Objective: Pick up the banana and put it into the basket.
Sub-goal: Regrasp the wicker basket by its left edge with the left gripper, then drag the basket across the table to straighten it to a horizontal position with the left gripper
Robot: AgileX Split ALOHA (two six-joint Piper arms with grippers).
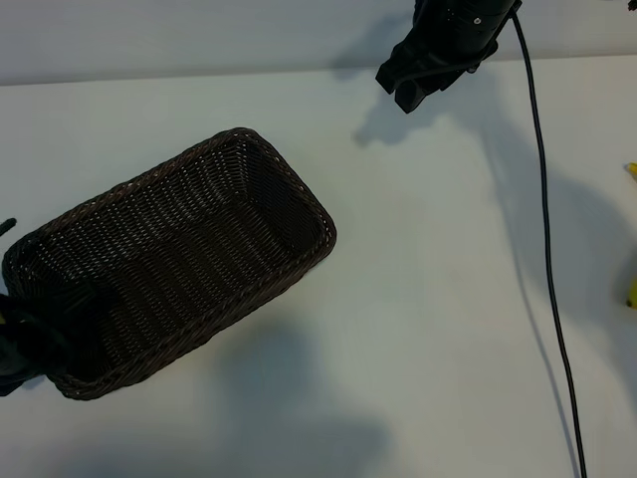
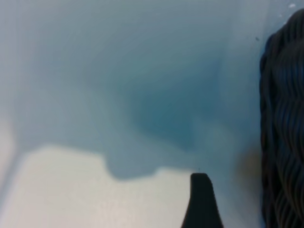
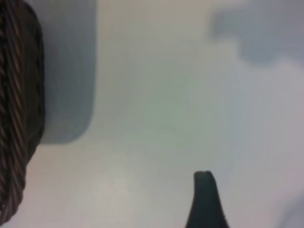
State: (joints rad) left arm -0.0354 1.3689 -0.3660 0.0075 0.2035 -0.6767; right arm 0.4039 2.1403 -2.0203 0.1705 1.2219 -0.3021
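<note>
The basket [image 1: 169, 264], dark brown wicker and empty, lies slantwise on the white table at centre left. Of the banana [image 1: 632, 291] only two small yellow bits show at the right edge of the exterior view. My right gripper [image 1: 410, 85] hangs over the table's far side, well away from both, open with nothing in it; one dark finger [image 3: 205, 199] shows over bare table, with the basket's wall [image 3: 16, 109] off to one side. My left gripper [image 1: 14, 339] sits low by the basket's near left corner, open and holding nothing; one finger [image 2: 202, 202] stands beside the weave [image 2: 285, 133].
A black cable [image 1: 545, 249] trails from the right arm down across the right part of the table. The white tabletop [image 1: 418, 299] stretches between the basket and the cable. Arm shadows fall across it.
</note>
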